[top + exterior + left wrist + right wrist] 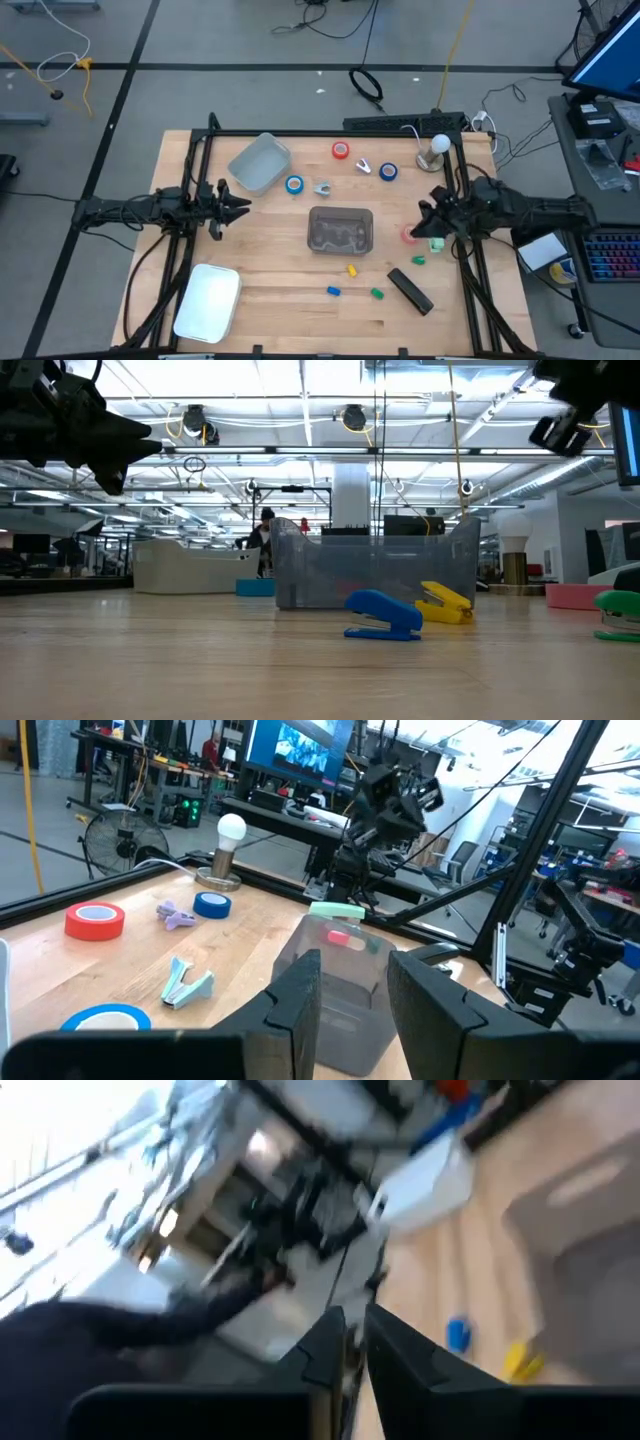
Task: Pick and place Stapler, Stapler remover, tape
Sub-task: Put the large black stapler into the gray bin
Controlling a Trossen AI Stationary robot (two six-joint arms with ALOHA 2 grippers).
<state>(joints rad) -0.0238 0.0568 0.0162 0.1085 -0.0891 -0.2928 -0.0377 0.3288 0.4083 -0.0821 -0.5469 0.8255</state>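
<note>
No writing reads on the red tape roll [341, 150].

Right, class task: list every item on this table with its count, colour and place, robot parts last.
Clear bin: one, transparent, table centre.
Grey-white bin: one, opaque, tilted, left of centre.
White bin: one, upside down, left front corner.
Tape rolls: four; red, light blue, dark blue behind the bin, pink-red right of the bin.
Staple removers: two, grey and lilac, among the rolls.
Black stapler: one, right front.
Small staplers: about five; yellow, blue, green, before the bin.
Bulb: one, white, back right.
Left gripper: jaws open, left side.
Right gripper: right side, by pink-red roll.
</note>
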